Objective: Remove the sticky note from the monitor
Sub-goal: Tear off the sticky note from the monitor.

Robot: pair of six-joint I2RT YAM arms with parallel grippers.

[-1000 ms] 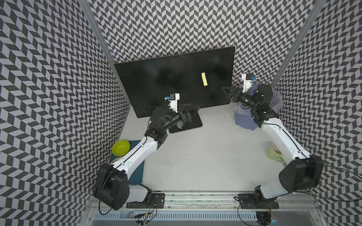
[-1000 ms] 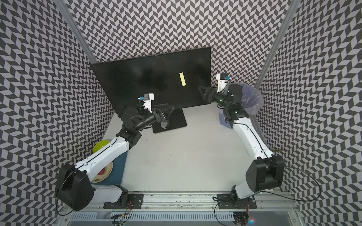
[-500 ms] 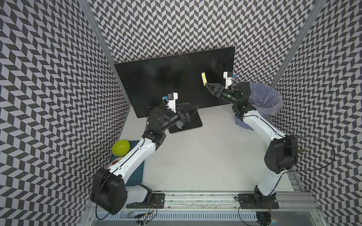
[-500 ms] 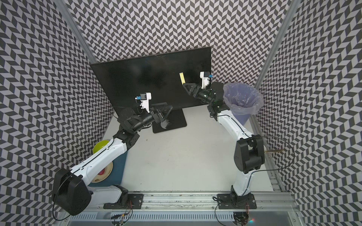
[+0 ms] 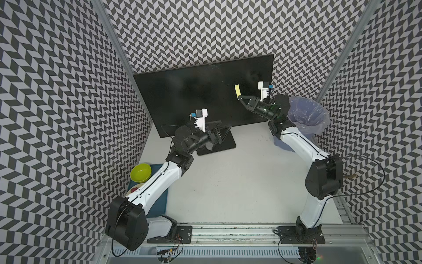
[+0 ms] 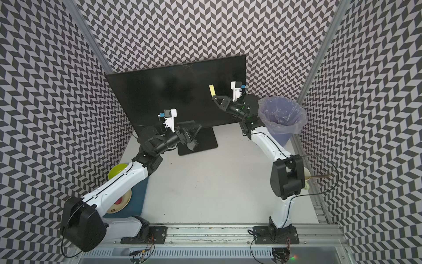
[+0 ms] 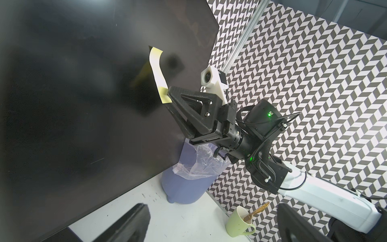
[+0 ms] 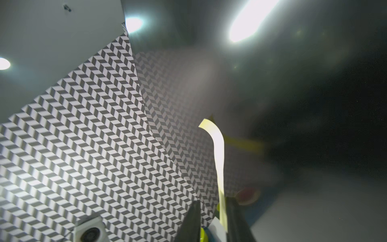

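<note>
Sticky note, lower end now gripped by right hand, open a moment ago; left hand wide open.

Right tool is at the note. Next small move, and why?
Probably ease the right tool a little away from the monitor to peel. It seems pinched on the free lower edge of the note, whose top edge is stuck to the screen and already curls.

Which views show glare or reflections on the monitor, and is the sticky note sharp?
Right wrist view: strong glare on the monitor, sticky note washed out midway. Left wrist view: note sharp, its blurred yellow reflection beside it. In both top views: no glare, screen dark.
</note>
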